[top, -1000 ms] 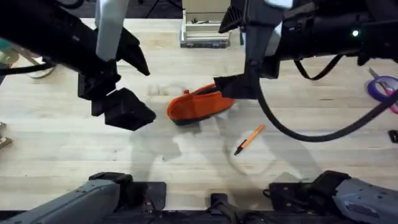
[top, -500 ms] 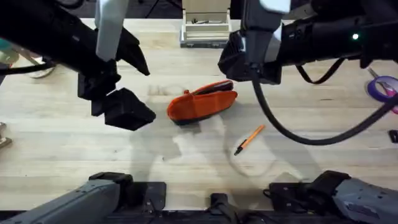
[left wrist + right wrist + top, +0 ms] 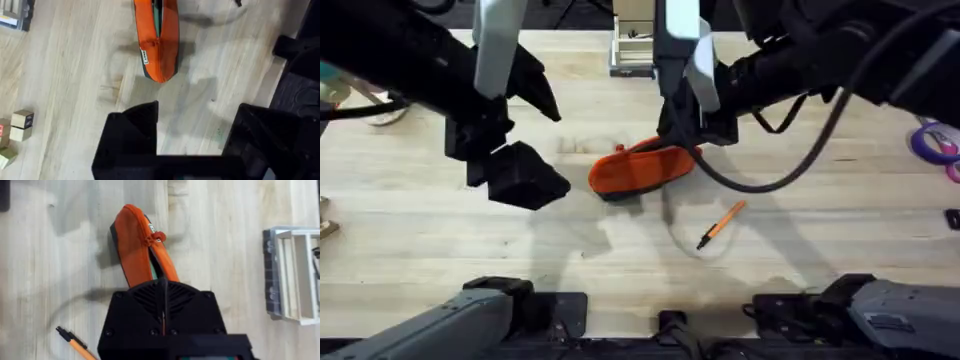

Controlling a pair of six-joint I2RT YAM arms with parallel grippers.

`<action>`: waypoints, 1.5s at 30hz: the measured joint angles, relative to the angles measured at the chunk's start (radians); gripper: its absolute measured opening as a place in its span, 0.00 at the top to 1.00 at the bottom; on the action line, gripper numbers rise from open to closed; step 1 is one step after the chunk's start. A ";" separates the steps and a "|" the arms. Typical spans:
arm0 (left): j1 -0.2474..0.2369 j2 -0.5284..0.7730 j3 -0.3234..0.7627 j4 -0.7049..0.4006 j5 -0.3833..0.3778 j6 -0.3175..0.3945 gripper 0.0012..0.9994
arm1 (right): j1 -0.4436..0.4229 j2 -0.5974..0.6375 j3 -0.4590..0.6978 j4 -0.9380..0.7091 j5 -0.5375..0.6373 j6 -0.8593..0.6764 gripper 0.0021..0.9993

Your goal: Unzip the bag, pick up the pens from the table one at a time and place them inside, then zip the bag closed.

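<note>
On the light wooden plank table, the soft orange pencil pouch lies at centre, zipper open. The slim orange pen rests at the pouch's five o'clock. The right gripper hangs over the pouch's three o'clock end, fingers pressed together, empty. The left gripper waits at nine o'clock, spread wide. Unzipping seems done; next, press the shut right gripper into the pouch's opening.

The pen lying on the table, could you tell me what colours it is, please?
The pen has an orange barrel and a black tip, seen best in the overhead view.
</note>
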 joint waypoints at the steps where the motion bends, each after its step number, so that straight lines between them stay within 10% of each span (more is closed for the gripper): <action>1: 0.000 0.000 0.000 0.000 0.000 0.000 0.00 | -0.006 0.007 0.000 0.000 -0.012 -0.004 0.97; 45: 0.000 0.000 0.000 0.004 0.000 0.000 0.00 | -0.020 0.312 0.002 0.067 -0.104 -0.137 0.97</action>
